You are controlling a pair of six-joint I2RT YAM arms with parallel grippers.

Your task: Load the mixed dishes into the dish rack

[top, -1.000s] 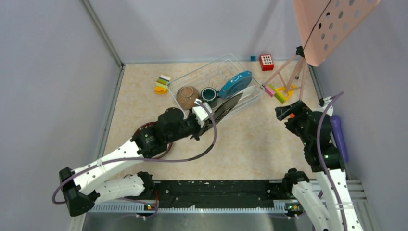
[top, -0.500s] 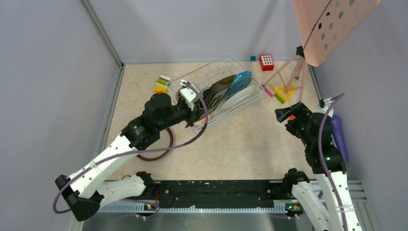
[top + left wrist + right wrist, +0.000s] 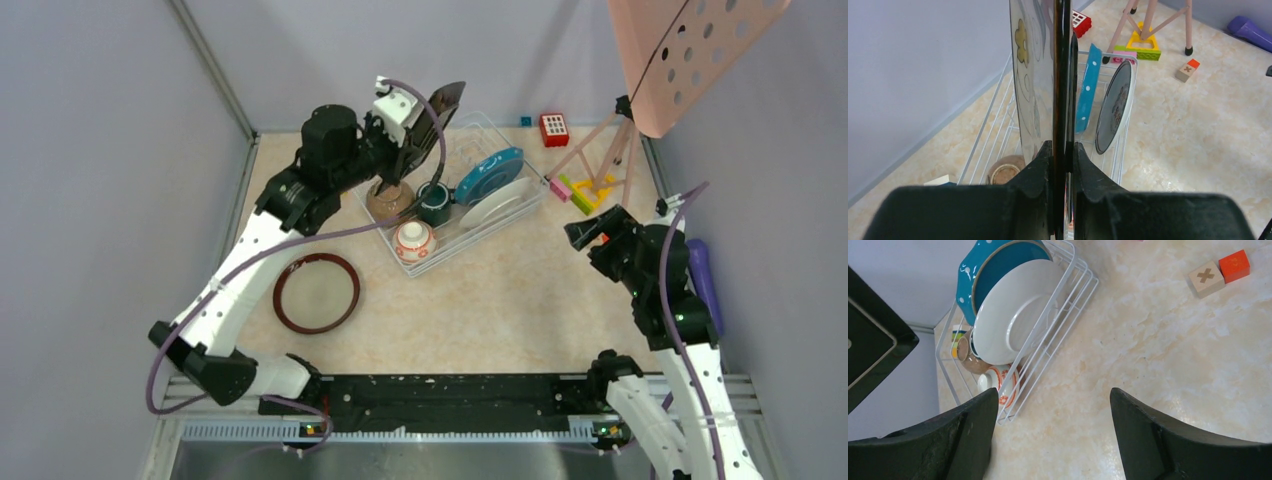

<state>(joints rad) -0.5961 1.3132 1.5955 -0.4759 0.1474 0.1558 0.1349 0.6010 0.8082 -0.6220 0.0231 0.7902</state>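
Observation:
My left gripper [image 3: 418,122] is shut on the black square plate [image 3: 443,103], holding it upright and high over the back left of the dish rack [image 3: 527,196]. In the left wrist view the plate [image 3: 1062,85] runs edge-on between the fingers [image 3: 1040,165]. In the rack are the brown bowl [image 3: 386,201], dark green mug [image 3: 435,202], small orange-and-white bowl [image 3: 414,241], blue dotted plate [image 3: 490,172] and white plate [image 3: 497,204]. The dark red-rimmed round plate [image 3: 317,292] lies flat on the table left of the rack. My right gripper [image 3: 588,236] hangs open over bare table [image 3: 1053,430], right of the rack [image 3: 1068,287].
Toy blocks [image 3: 337,175] lie behind the rack's left end, and a red keypad toy [image 3: 554,129] at the back. A pink tripod stand [image 3: 600,165] with blocks at its foot stands at the back right. A purple object [image 3: 704,280] lies by the right wall. Two loose blocks [image 3: 1219,272] sit near the right gripper.
The left arm has swung up and back with the black square plate, from low at the rack's front to high over its back left. The round plate is uncovered. The right arm barely moved.

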